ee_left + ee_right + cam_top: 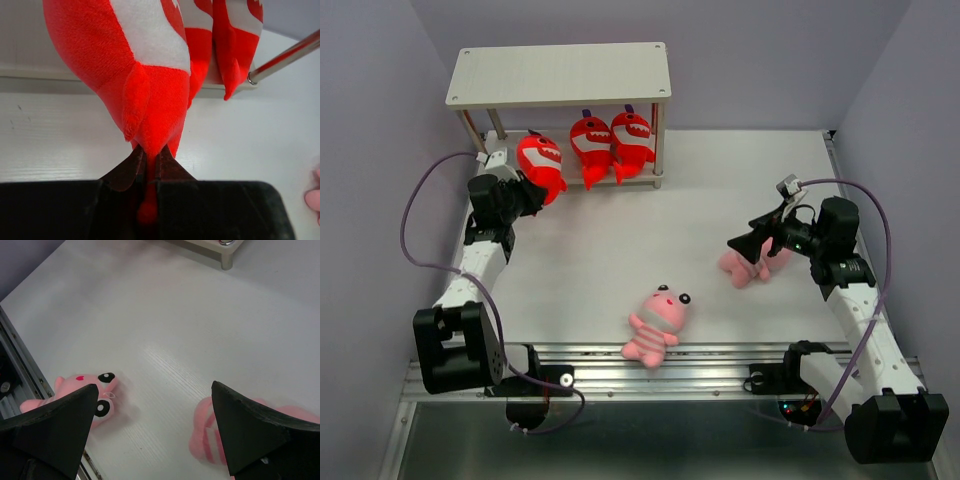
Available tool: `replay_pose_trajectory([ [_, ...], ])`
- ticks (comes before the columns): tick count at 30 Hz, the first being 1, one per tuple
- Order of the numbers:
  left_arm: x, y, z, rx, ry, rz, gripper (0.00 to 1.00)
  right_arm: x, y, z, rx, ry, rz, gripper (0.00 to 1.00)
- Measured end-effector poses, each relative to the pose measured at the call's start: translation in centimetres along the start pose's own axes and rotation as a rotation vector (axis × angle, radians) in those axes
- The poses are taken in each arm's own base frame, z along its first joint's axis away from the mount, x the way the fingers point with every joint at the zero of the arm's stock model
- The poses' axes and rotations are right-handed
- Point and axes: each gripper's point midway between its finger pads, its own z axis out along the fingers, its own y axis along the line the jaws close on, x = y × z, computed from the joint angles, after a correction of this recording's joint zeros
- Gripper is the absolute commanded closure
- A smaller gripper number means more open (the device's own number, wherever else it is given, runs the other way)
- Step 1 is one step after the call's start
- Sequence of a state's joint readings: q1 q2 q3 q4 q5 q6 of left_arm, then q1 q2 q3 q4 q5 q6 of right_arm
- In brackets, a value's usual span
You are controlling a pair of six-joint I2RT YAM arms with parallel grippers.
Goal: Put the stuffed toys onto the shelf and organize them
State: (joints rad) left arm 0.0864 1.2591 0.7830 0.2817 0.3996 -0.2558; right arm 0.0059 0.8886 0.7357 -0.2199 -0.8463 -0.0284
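**Desk:** What does the room look like from your end?

**Operator:** I'm looking at a white, faintly wood-grained surface (620, 230) boxed in by pale lilac walls (720, 60). An aluminium rail (670, 365) runs along the near edge, where my arms are bolted.

**Desk:** And the shelf?

**Operator:** The two-tier rack (560, 75) of pale grey boards on thin metal legs stands at the far left of the surface, by the back wall. On its lower board I see two bright red plush sharks with white toothy grins, upright and side by side. The middle shark (590, 145) touches the right-hand shark (632, 140). A third red shark (540, 162) sits tilted at the left end of that board. I cannot tell whether it rests on the board or only leans at its front edge.

**Desk:** What has hold of it?

**Operator:** My left tool (148, 162) is clenched on that shark's tail; my wrist camera shows red fabric pinched between the dark fingers. My right tool (747, 247) is spread wide with nothing in it. It hovers just above a pink striped plush creature (732, 266) on the right of the surface. A second pink creature (658, 322), with protruding black-and-white eyes, lies belly up near the rail, well apart from the first.

**Desk:** Any writing?

**Operator:** Small purple tabs (587, 113) stick up from the two standing sharks, but they are too small for me to read.
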Motion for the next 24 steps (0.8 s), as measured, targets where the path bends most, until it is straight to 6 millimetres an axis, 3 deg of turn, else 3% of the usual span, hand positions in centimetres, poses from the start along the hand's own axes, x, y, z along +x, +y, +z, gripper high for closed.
replay_pose_trajectory([
  [5,-2.1,2.1,2.1,-0.021,-0.027,-0.028,1.0,0.0,0.0,0.0,-0.003,0.0,-0.003,0.0],
  [9,-2.6,2.8,3.9,-0.022,-0.019,-0.037,1.0,0.0,0.1,0.0,-0.004,0.0,-0.004,0.0],
  [24,-1.1,5.8,10.2,-0.032,0.059,-0.087,0.98,0.0,0.0,0.0,-0.003,0.0,-0.02,0.0],
])
